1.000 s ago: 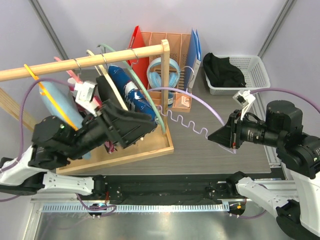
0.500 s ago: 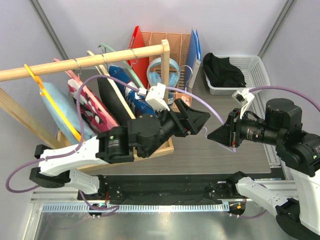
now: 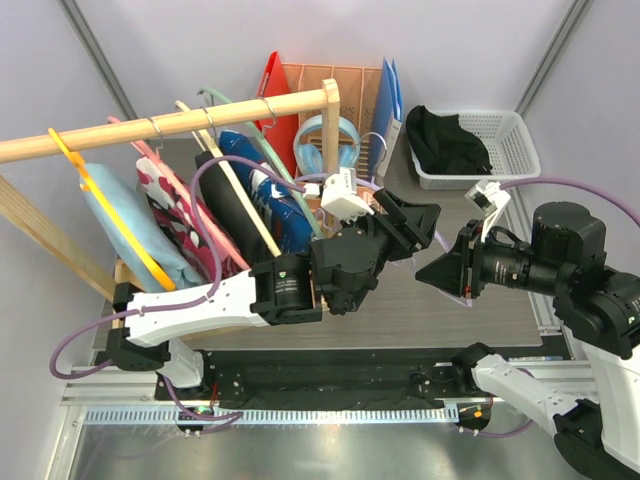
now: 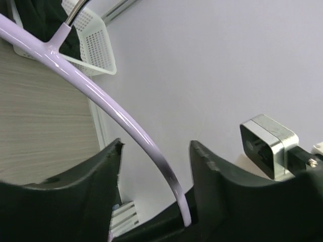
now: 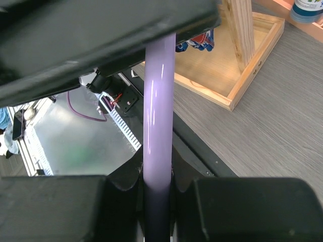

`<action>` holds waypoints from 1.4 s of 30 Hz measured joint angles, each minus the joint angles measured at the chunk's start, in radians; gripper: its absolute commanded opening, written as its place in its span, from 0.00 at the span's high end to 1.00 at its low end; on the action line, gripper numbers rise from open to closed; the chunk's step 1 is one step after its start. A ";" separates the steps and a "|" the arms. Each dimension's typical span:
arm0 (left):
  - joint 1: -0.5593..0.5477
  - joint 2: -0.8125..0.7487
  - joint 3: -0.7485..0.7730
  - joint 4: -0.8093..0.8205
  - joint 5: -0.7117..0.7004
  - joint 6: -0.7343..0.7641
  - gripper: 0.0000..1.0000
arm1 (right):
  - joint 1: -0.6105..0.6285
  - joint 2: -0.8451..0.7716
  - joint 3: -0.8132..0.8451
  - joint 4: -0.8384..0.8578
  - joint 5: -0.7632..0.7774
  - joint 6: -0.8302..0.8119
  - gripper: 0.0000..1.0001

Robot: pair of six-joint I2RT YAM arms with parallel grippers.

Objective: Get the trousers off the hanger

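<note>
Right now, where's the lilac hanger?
Top view, right of centre: the lilac hanger is clamped in the right gripper. Its arm runs between the open fingers of the left gripper, on the near side of the white basket.

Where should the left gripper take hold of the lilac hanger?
Its smooth upper arm: the lilac hanger arches between the open left gripper there. Come from the rack side, since the right gripper clamps its end.
</note>
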 measured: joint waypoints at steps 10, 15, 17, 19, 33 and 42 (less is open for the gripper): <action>0.005 0.029 -0.008 0.117 0.002 -0.102 1.00 | 0.006 -0.052 -0.050 0.037 0.024 -0.012 0.82; 0.003 0.006 -0.038 0.141 0.034 -0.123 1.00 | 0.008 -0.068 -0.055 0.060 0.032 -0.019 0.56; 0.004 -0.004 -0.057 0.145 0.049 -0.122 1.00 | 0.008 -0.072 -0.055 0.062 0.035 -0.017 0.44; 0.007 -0.016 -0.079 0.141 0.065 -0.107 1.00 | 0.008 -0.079 -0.055 0.063 0.036 -0.015 0.37; 0.040 -0.249 -0.305 0.128 0.305 -0.082 1.00 | 0.010 -0.166 0.001 0.047 0.174 0.037 0.12; 0.043 -0.402 -0.379 0.127 0.371 -0.099 1.00 | 0.010 -0.119 -0.081 0.113 0.571 0.093 0.09</action>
